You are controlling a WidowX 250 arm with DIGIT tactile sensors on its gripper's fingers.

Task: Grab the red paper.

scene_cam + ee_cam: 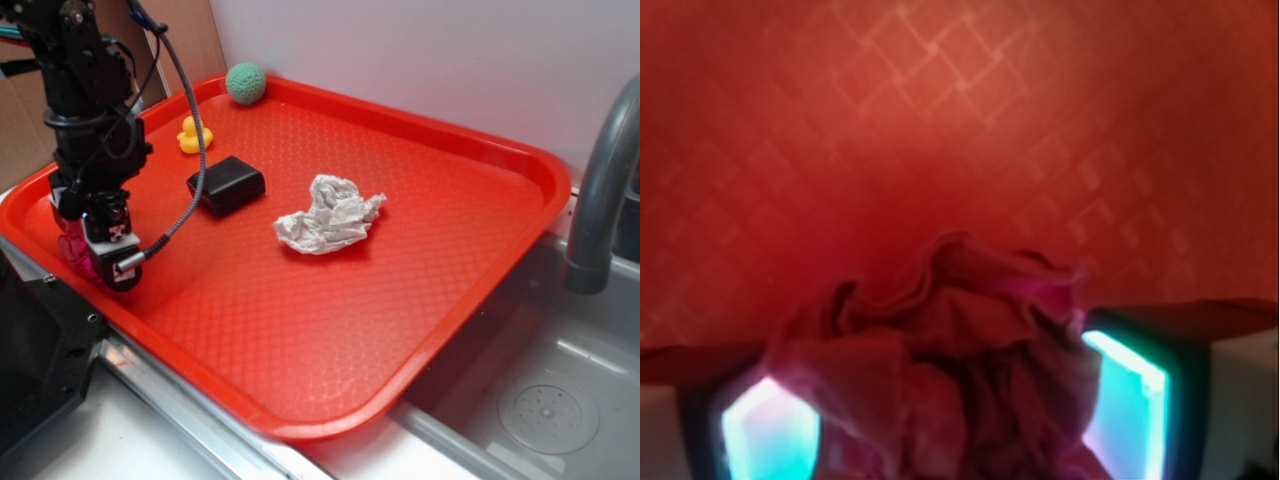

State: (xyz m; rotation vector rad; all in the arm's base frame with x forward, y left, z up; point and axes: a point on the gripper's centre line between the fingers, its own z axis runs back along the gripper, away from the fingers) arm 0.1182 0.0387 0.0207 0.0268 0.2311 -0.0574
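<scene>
While I watch the wrist view, the red paper (950, 370) sits squarely between the two fingers (770, 430), filling the gap from one pad to the other. My gripper (100, 262) is open around the wad; the pads aren't pressing into its wrinkled sides. From the exterior view the gripper is low at the tray's (480, 150) left edge, with a bit of pinkish red showing at the fingers. So the paper lies directly in the hand, not off to any side, and it has no clear long axis, being roughly ball-shaped. I judge the next move is to close the fingers on the paper. The white wad (330, 215) and block (226, 184) are close together.
</scene>
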